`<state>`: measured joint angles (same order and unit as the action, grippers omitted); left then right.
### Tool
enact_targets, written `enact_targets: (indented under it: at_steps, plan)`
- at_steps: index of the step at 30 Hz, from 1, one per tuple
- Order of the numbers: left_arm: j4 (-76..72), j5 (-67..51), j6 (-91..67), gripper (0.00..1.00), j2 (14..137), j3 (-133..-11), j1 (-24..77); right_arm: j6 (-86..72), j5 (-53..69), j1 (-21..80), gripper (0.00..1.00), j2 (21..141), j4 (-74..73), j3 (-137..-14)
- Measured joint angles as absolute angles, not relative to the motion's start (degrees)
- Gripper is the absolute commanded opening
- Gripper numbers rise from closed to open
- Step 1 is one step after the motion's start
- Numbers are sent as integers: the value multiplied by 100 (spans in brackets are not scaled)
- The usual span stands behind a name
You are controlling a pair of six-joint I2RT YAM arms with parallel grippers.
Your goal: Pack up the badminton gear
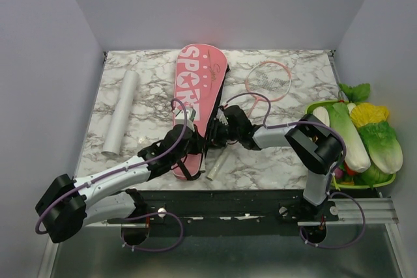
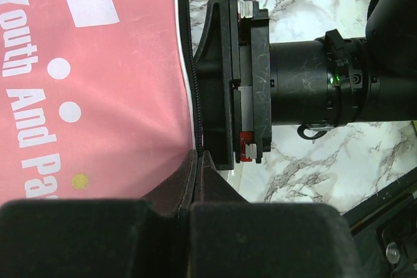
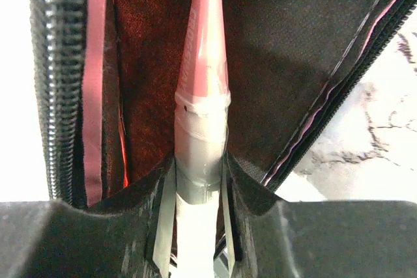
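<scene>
R pincer (image 3: 199,177) prob. grips 1 racket (image 3: 201,89); 2nd racket (image 1: 268,81), 1 bag (image 1: 197,89), 1 tube (image 1: 122,114).

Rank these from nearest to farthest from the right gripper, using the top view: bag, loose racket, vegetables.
1. The bag: right at the right gripper, on its left.
2. The loose racket: farther back, to its right.
3. The vegetables: at the table's far right edge.
</scene>
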<state>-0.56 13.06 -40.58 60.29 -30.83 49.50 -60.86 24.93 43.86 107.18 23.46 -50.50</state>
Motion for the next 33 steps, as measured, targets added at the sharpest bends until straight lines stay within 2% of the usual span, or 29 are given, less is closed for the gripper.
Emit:
enact_targets:
  at_steps: [4,13,15,20,33]
  plan:
    - [-202,1330,-4082,0,6071,-3004,4952,-5885,2412,4379,50,10652,2099,-5043]
    - [-349,1328,-4075,0,6071,-2834,4965,-5382,1885,4351,52,10027,1463,-4858]
    - [-349,1330,-4047,0,6071,-2825,4971,-5293,1710,4351,52,9802,1262,-4753]
    - [-355,1337,-4005,0,6069,-2797,4976,-5118,1481,4351,38,9402,972,-4552]
    - [-360,1337,-3905,0,6064,-2766,4974,-5142,1935,4357,36,9548,1441,-4316]
